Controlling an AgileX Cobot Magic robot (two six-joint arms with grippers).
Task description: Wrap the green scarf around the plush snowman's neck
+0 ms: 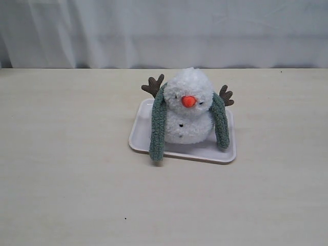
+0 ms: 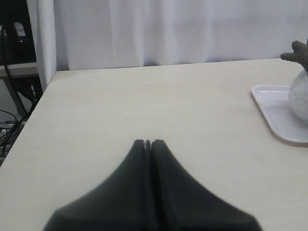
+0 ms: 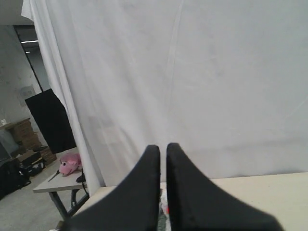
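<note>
Pale table point(image 1: 77, 195) fills our foreground; on its white tray point(image 1: 218, 151) sits the plush snowman point(image 1: 187, 87), the green scarf point(image 1: 158, 128) draped behind its neck point(image 1: 192, 111), both ends hanging in front. We judge the scarf light, limp, fuzzy: pinch a hanging end. Left gripper point(image 2: 148, 143) and right gripper point(image 3: 162, 149) are clenched, empty.

The left gripper point(image 2: 147, 143) has its dark jaws pressed together, holding nothing, and the right gripper point(image 3: 162, 147) is likewise closed and empty.
</note>
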